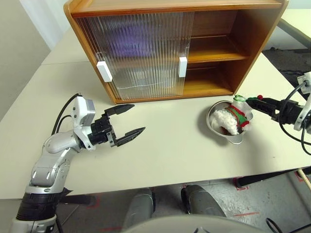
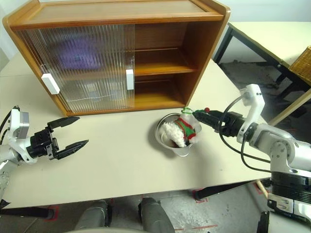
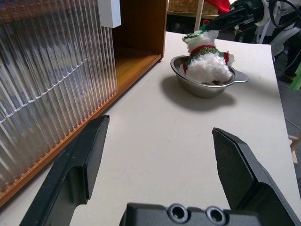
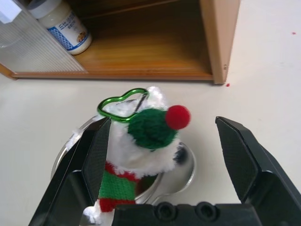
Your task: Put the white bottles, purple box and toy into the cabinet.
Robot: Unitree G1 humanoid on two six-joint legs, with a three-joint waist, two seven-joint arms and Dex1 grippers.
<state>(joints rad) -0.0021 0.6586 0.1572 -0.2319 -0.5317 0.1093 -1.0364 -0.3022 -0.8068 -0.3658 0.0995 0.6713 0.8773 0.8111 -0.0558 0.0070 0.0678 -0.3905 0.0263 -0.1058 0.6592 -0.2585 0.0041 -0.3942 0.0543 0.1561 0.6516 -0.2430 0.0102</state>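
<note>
**Closing in on the plush toy**

Straddling the toy's [image 4: 141,141] green hat, the right gripper [image 4: 162,155] stands wide and empty, one finger on each side of the head. The toy sits in a steel bowl [image 2: 171,143] directly beneath the fingers, with the cabinet's [image 2: 194,63] open half just beyond. Judging from this, sink a little lower and pinch the soft body, not the green heart clip [image 4: 123,104] or the bowl rim. The left gripper [image 1: 125,125] hangs wide and empty, well apart.

The cabinet's [image 1: 165,48] right half stood open; both sliding doors [image 1: 138,51] covered its left half. A white bottle [image 4: 63,26] sat on the lower shelf. Bare table [image 1: 165,141] lay between cabinet and bowl [image 1: 228,127].
</note>
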